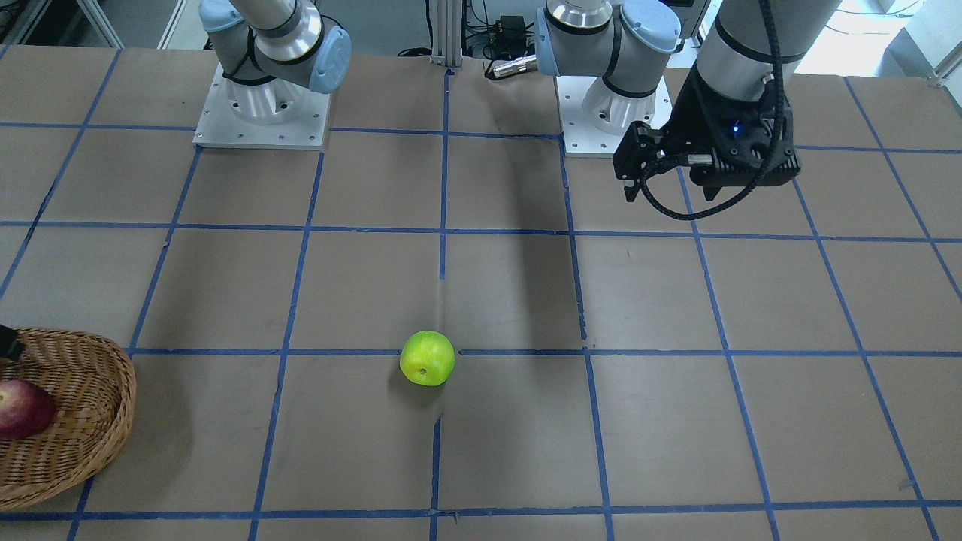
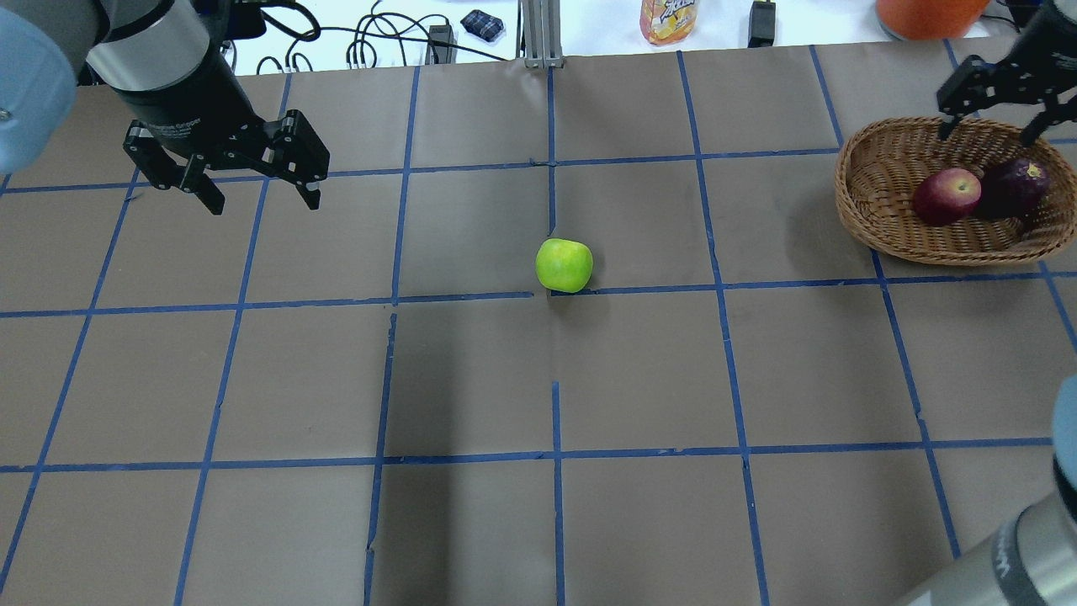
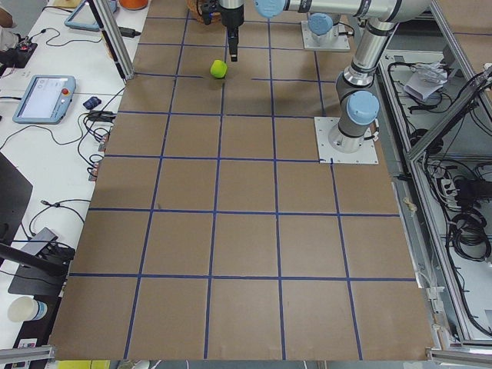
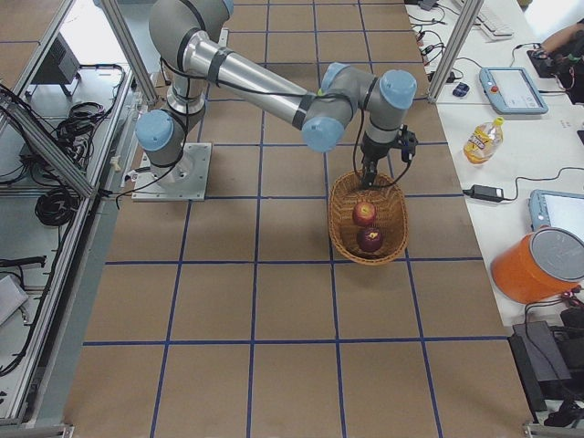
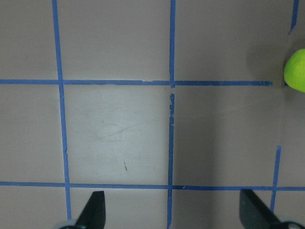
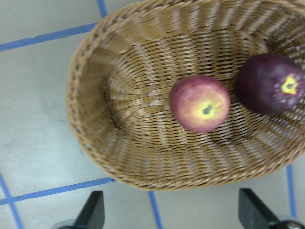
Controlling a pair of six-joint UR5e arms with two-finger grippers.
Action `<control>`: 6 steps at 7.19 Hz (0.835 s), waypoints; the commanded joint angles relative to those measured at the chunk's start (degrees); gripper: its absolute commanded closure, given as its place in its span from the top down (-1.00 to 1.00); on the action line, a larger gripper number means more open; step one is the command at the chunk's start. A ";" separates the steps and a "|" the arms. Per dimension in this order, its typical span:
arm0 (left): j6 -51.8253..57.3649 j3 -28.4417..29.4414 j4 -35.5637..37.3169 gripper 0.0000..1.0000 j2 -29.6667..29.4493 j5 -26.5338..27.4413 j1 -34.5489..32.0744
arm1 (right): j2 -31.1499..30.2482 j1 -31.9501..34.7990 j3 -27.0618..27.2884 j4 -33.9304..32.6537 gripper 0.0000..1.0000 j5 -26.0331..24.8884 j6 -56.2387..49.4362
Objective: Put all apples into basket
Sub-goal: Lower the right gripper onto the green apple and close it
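Note:
The yellow-green apple lies alone on the brown table near its middle, and also shows in the front view and at the right edge of the left wrist view. The wicker basket stands at the far right and holds the red apple and the dark purple apple. Both apples show in the right wrist view. My left gripper is open and empty, hovering well left of the green apple. My right gripper is open and empty above the basket's far rim.
The arm bases stand at the table's robot side. A drink bottle, an orange container and cables lie beyond the far edge. Blue tape lines grid the table.

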 commanded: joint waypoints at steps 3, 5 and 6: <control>0.32 0.15 1.31 1.00 -0.41 0.57 -0.15 | 1.01 26.80 0.30 0.98 1.00 3.19 37.98; 0.41 0.15 1.05 1.00 -0.49 2.66 -0.15 | 4.87 33.95 0.30 -4.25 1.00 3.28 44.61; 0.41 0.15 1.14 1.00 -0.49 2.68 -0.15 | 7.50 35.45 0.30 -8.30 1.00 3.28 46.82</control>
